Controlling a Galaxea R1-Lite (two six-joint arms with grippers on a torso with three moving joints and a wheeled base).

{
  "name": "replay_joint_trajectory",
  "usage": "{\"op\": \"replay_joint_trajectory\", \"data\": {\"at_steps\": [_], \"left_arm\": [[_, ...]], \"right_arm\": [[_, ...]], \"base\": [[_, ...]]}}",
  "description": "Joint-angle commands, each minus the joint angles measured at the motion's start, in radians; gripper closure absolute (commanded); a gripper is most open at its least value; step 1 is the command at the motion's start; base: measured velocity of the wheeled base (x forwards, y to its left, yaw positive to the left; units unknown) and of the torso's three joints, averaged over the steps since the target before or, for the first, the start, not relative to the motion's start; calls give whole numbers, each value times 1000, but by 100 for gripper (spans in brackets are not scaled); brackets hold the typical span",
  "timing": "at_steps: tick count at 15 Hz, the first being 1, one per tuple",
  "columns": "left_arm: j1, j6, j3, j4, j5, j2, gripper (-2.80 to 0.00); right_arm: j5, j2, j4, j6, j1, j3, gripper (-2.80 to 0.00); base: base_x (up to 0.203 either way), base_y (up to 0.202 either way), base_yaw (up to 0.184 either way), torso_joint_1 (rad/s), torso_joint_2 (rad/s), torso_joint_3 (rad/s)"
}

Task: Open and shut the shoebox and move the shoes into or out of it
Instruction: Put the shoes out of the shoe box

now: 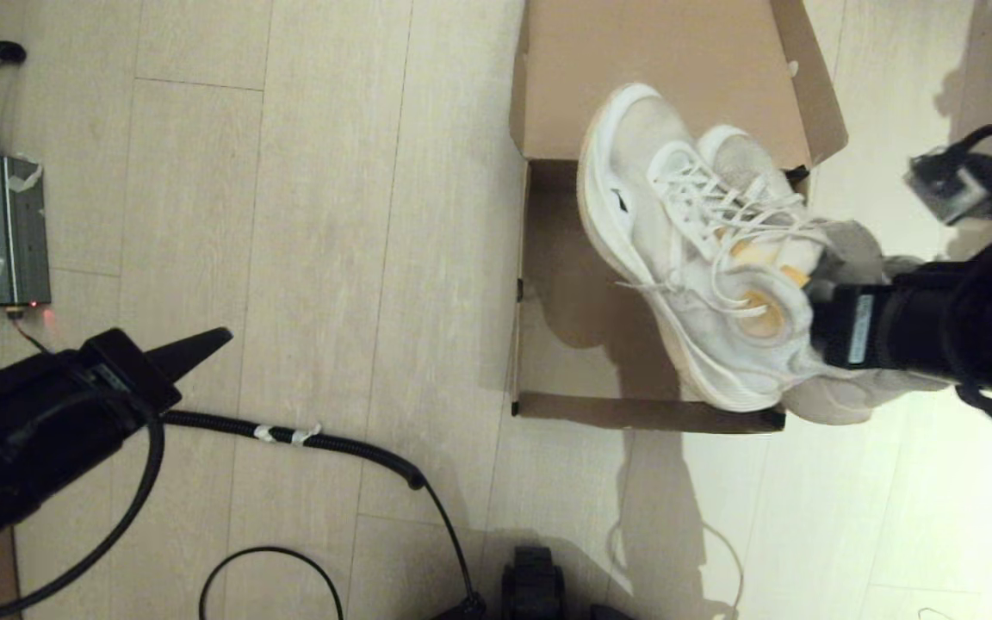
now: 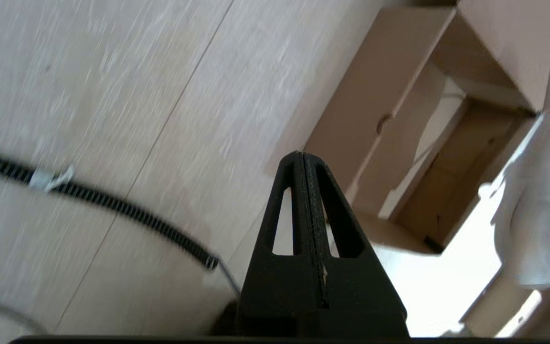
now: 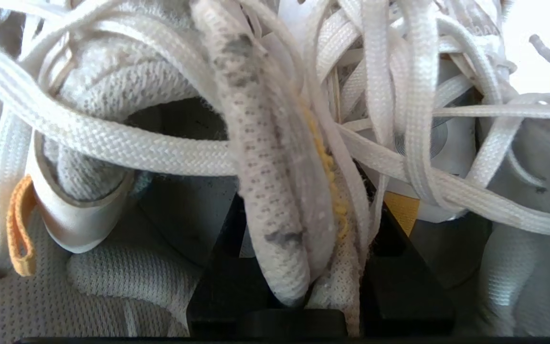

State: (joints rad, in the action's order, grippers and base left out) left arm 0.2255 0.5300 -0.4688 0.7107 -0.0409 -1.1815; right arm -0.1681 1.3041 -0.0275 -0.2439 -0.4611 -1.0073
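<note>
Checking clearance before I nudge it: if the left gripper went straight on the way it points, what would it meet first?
Probably bare floor, then the shoebox side wall; left gripper points at it, though depth is unclear.

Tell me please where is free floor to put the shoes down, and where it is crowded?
Free: the floor strip between the shoebox and the left gripper, above the black cable. Crowded: the box opening, where the right gripper holds the shoes, and the far left by the grey device.

Right claw (image 1: 810, 297) clamped, arm extended at mid-height — left claw (image 1: 212, 338) closed, idle, low left.
</note>
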Motion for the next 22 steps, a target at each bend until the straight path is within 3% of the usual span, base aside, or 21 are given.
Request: {"op": "replay_joint_trajectory", "data": {"at_steps": [1,5,9,11,17,19,22], "left_arm": [[0,4,11,-41,0,82,0],[0,4,39,-74,-1,105,0],[0,4,37,-73,-4,112,0],[0,5,42,-73,-38,101,0],[0,56,-10,-63,-74,29,0],[0,56,-22,-63,-74,13,0],[0,56,-14,-63,-74,8,0]], "right_arm": [[11,-165,-111,-58,21,-52,0],[20,-255,-162,-156,298,-123,0],[18,-265,-165,-146,606,-152,0],[16,-181,-152,-106,722,-153,0],[-27,254,183,79,776,-215,0],[-35,395,287,108,792,-286,0],[-33,546,330,125,816,-446,0]], "base": [[0,0,0,0,0,0],[0,0,0,0,0,0],[0,0,0,0,0,0],[0,0,0,0,0,0],[0,0,0,0,0,0],[0,0,0,0,0,0],[0,0,0,0,0,0]]}}
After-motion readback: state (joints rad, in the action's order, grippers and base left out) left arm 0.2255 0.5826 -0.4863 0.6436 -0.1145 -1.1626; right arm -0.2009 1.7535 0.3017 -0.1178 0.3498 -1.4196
